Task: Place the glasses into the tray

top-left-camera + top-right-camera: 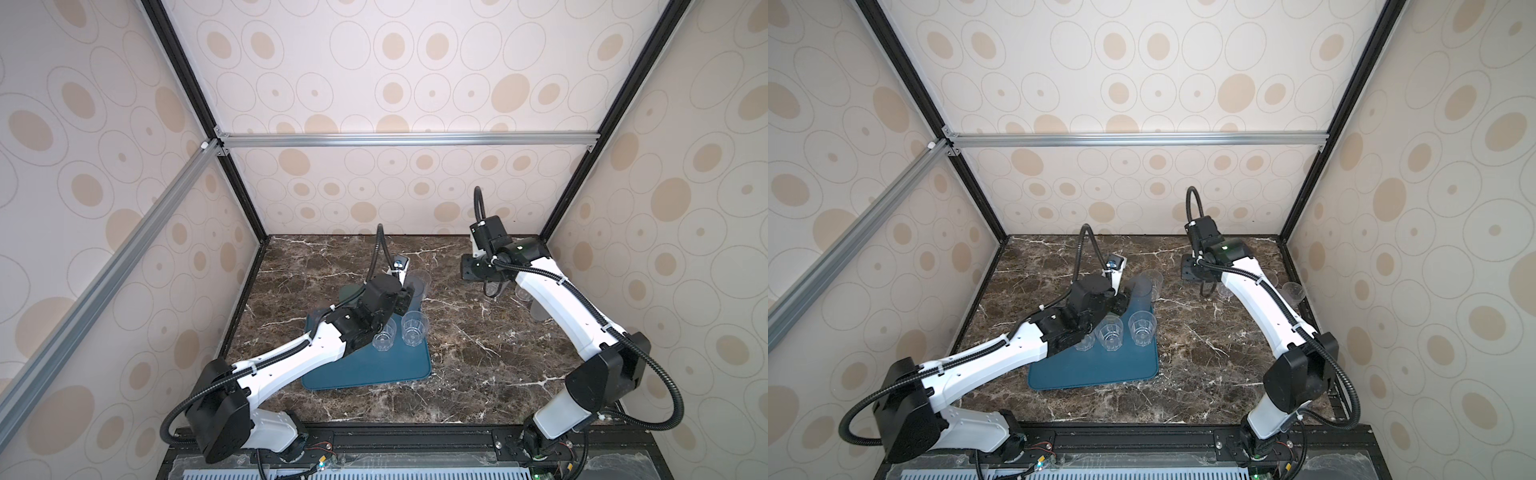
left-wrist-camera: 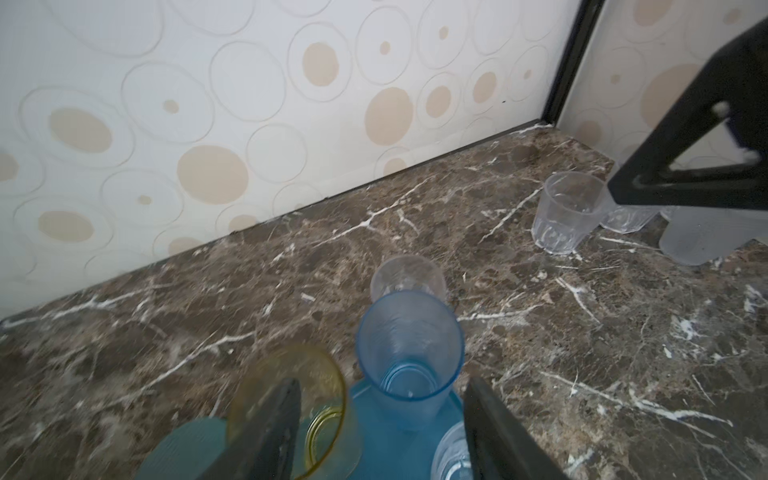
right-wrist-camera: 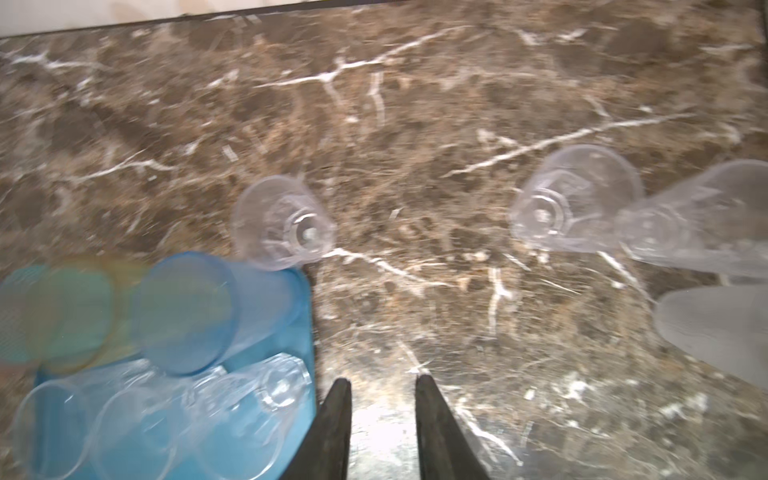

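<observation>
While the left hand (image 2: 382,384) and right hand (image 3: 383,379) stand parted, brown marble tabletop (image 1: 478,353) meets circle-patterned walls (image 1: 395,83).

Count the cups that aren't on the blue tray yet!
4. One clear cup stands just past the far corner of the tray. Another clear cup, a third clear cup and a frosted grey cup cluster by the right arm. That arm may hide others.
</observation>
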